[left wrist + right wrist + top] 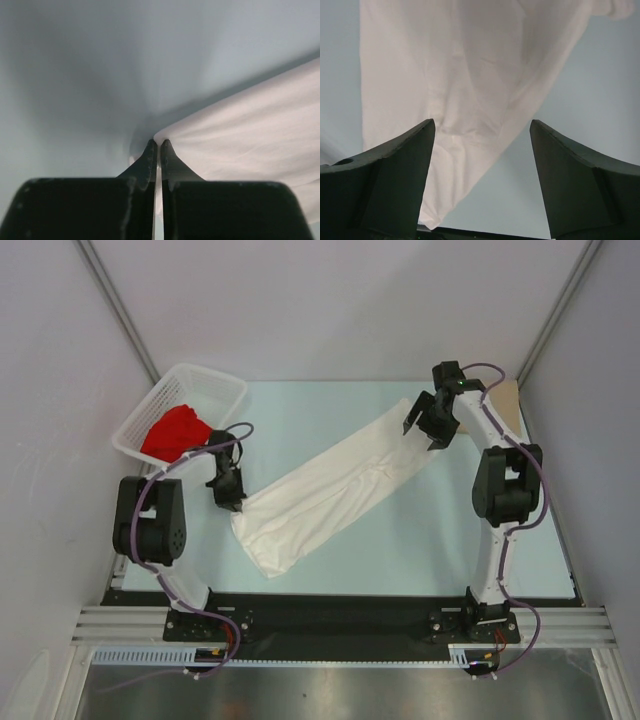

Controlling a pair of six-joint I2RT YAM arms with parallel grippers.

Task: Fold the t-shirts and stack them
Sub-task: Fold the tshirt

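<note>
Pinching the left corner of the white t-shirt [330, 485], the left gripper [230, 498] had its fingers [150, 160] pressed shut on the cloth, with a sliver of white showing between them in the left wrist view. The shirt lay on the table [400, 540] as a long narrow band, apparently already doubled lengthwise. It ran from about 7 o'clock beside the left arm to about 1 o'clock under the right arm.

The right gripper [428, 422] hung over that far end with its fingers [395, 170] spread wide and gripping nothing. The cloth lay below them, wrinkled towards the middle.

The step in hand looked like the crosswise fold. To do it well, the right gripper needed to drop onto the far end's edge and catch every layer there, not only the top one. A gentle pull apart would take out the creases before one end was carried over the other. A one-corner hold could swing the band askew, so both ends had to travel level and land edge on edge.

The red t-shirt [172, 435] sat in the basket [222, 390] at 10 o'clock. The tan t-shirt [508, 390] lay at 2 o'clock, mostly hidden behind the right arm.
</note>
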